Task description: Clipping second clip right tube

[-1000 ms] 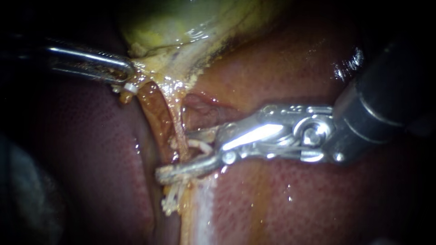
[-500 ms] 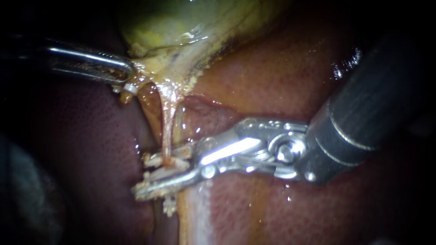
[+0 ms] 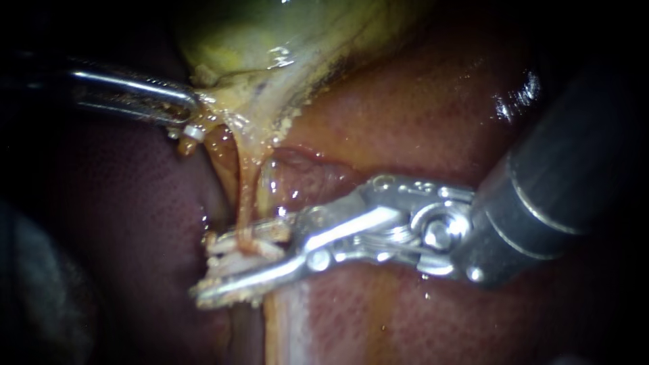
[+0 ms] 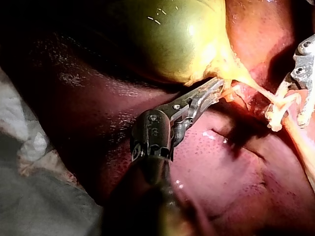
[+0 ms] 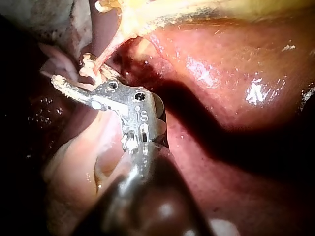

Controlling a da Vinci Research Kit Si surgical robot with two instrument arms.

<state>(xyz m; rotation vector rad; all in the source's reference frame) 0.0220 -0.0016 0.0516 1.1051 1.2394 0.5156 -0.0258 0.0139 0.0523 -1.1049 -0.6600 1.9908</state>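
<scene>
The right instrument [image 3: 220, 265] has its jaws spread astride the tube [image 3: 245, 196], which descends from the gallbladder [image 3: 270, 40] and crosses them squarely. The left instrument [image 3: 188, 111] pinches the gallbladder's neck.

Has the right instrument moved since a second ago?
Yes. Against the unmoved left instrument, the right instrument has advanced toward the view's left, farther across the tube.

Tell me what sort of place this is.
Probably a surgical practice bench: a liver and gallbladder lie bare beside cloth, the left instrument holding the gallbladder, the right instrument at a thin tube.
</scene>
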